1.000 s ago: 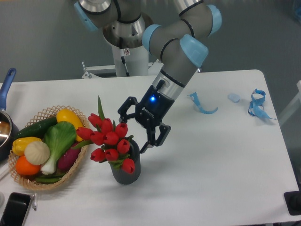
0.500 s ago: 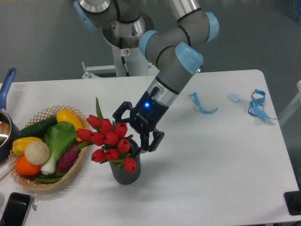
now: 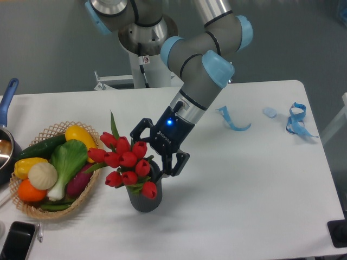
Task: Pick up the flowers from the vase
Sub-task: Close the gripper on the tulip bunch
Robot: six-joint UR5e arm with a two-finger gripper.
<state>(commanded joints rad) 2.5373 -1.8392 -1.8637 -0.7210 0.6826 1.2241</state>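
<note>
The bunch of red tulips (image 3: pixel 126 165) is seen standing in the dark grey vase (image 3: pixel 144 198), which is placed near the front edge of the desk (image 3: pixel 255 195), left of its middle and just beside the wicker basket (image 3: pixel 51 208) of vegetables at the left edge. The gripper (image 3: pixel 157 157) is held with its fingers spread apart, nothing being clamped between them; one finger is seen behind the topmost blooms, the other just above the vase's right rim. The bunch therefore lies to the gripper's lower left, toward the front-left corner of the desk, with the blooms touching or nearly touching the fingers; actual contact cannot be told. The long axis of the bunch is tilted: the stems rise from the vase and the heads lean left toward the basket. The stems themselves are largely hidden by the flowers. It is judged that the closing must be made across this tilted axis, below the heads, rather than on the blooms.
</note>
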